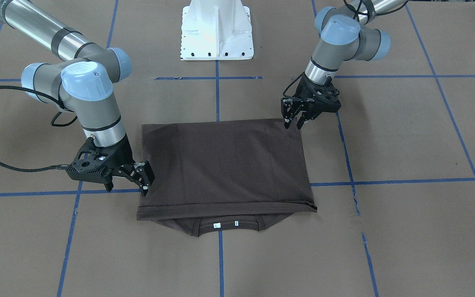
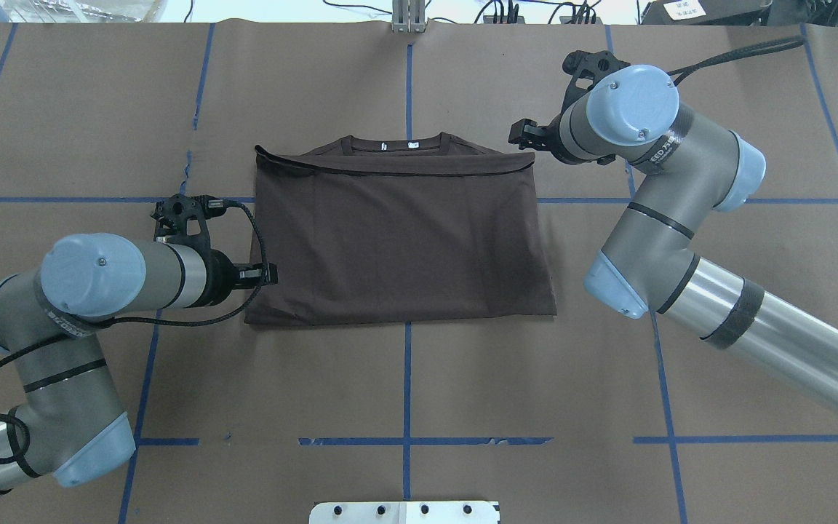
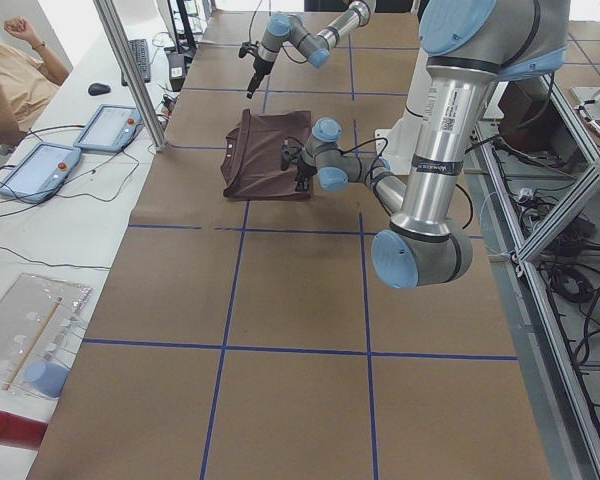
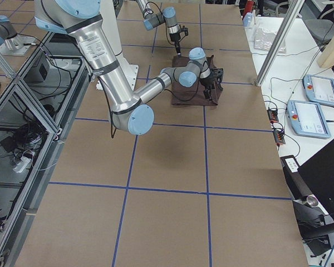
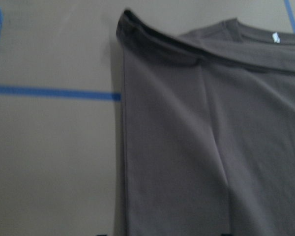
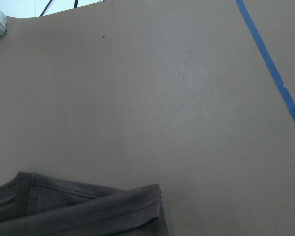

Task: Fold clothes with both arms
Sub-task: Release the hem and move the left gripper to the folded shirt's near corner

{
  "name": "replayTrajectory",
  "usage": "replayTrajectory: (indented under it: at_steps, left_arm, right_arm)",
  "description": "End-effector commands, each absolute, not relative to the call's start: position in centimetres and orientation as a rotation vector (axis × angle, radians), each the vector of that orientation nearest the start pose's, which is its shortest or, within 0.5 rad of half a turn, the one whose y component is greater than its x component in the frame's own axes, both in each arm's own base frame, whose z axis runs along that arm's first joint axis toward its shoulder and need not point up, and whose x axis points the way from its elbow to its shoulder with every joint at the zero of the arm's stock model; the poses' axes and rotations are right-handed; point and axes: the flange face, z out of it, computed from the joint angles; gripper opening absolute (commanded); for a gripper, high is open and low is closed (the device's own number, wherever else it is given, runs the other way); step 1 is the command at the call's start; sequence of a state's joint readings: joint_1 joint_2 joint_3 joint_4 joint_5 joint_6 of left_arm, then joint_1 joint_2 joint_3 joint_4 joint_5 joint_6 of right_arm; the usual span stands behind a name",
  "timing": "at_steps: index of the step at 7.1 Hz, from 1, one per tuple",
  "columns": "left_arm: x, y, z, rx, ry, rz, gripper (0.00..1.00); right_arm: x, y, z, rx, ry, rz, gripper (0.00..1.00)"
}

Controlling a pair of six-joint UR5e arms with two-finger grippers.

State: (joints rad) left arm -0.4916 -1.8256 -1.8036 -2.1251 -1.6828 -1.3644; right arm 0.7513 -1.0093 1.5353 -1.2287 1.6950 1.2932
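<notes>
You are looking at the dark brown T-shirt (image 1: 225, 165) lying folded into a flat rectangle at the middle of the tabletop (image 1: 406, 136), its collar (image 1: 225, 225) peeking out toward the edge opposite the robot. The left gripper (image 1: 293, 123) is hanging with fingers parted, gripping nothing, at the shirt's corner toward the robot. The right gripper (image 1: 144, 187), also parted and empty, is hovering just beside the diagonally opposite corner by the collar.
</notes>
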Motion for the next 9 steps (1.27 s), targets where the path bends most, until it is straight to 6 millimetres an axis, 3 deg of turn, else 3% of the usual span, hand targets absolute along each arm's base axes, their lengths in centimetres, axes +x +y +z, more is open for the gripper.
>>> replayTrajectory:
  at_steps: [1, 3, 6, 7, 8, 9]
  left_arm:
    - [46.4, -38.3, 35.8, 0.255, 1.003, -0.201, 0.48]
    - [46.2, -37.9, 37.3, 0.244, 0.977, -0.199, 0.48]
    - [47.0, -36.5, 37.3, 0.234, 0.981, -0.177, 0.48]
    - [47.6, -35.8, 37.3, 0.226, 0.981, -0.164, 0.43]
    - [47.7, -35.7, 37.3, 0.225, 0.981, -0.162, 0.18]
    - [47.7, -35.7, 37.2, 0.226, 0.983, -0.161, 0.0]
  right_arm:
    - [-43.2, -57.1, 31.4, 0.328, -0.814, 0.392, 1.0]
    - [-43.2, -56.9, 31.9, 0.325, -0.809, 0.39, 1.0]
    - [-43.1, -56.9, 32.5, 0.32, -0.803, 0.39, 1.0]
    - [-43.1, -56.8, 32.6, 0.319, -0.801, 0.39, 1.0]
    - [-43.0, -56.8, 32.7, 0.318, -0.8, 0.39, 1.0]
    - [-43.1, -56.8, 32.8, 0.317, -0.799, 0.391, 1.0]
